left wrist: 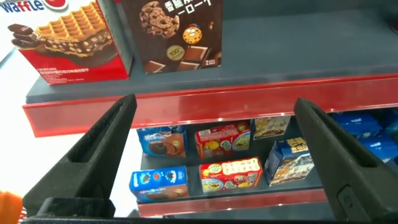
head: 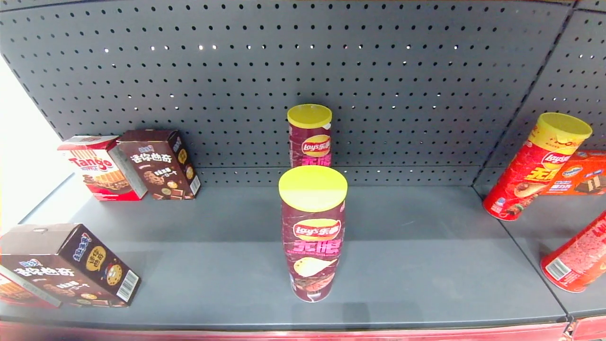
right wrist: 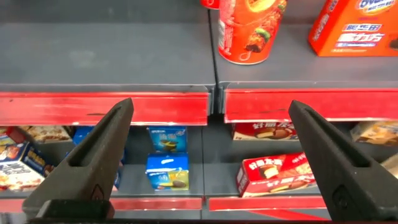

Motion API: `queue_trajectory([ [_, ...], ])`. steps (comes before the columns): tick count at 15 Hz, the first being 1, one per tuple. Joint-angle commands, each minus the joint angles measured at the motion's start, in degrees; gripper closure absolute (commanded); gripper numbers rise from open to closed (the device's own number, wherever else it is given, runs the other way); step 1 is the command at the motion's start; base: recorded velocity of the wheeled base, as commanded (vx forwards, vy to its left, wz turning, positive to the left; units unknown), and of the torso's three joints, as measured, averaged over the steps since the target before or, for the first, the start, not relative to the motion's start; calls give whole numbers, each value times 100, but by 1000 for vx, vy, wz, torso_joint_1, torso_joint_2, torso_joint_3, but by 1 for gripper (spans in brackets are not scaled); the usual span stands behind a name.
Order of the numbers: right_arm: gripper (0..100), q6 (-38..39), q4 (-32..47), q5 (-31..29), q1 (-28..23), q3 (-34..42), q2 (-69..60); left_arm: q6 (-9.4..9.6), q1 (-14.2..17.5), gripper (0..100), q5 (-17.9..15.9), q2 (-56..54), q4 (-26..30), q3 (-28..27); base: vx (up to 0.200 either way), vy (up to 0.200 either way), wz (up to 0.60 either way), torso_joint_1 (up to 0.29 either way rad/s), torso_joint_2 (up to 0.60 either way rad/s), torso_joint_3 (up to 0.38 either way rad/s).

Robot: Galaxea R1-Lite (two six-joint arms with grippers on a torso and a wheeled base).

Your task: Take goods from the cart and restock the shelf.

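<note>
Two maroon chip cans with yellow lids stand upright on the grey shelf [head: 416, 265], one at the front [head: 312, 237] and one behind it by the pegboard [head: 309, 136]. My left gripper [left wrist: 214, 155] is open with nothing between its fingers, held in front of and below the shelf's red front edge [left wrist: 205, 102], under a waffle box [left wrist: 68, 37] and a cookie box [left wrist: 177, 31]. My right gripper [right wrist: 211, 155] is open and empty too, before the red edge [right wrist: 106, 107], below a red chip can [right wrist: 249, 28].
Waffle and cookie boxes [head: 158, 163] stand at the back left, more boxes [head: 71, 265] at the front left. Red chip cans [head: 535, 166] and an orange box [head: 580, 173] sit on the right section. Lower shelves hold several snack boxes [left wrist: 227, 174].
</note>
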Motion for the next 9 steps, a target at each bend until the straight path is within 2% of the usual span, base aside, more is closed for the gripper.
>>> queue_trajectory([
  [1, 0, -2, -2, 1, 0, 0, 8, -8, -4, 0, 0, 5, -1, 1, 0, 200, 0, 7, 2, -7],
  [2, 0, -2, -2, 1, 0, 0, 8, -8, 5, 0, 9, 5, -1, 1, 0, 200, 0, 2, 2, 2],
  [9, 0, -2, -2, 1, 0, 0, 8, -8, -4, 0, 0, 5, -1, 1, 0, 0, 0, 0, 0, 0],
])
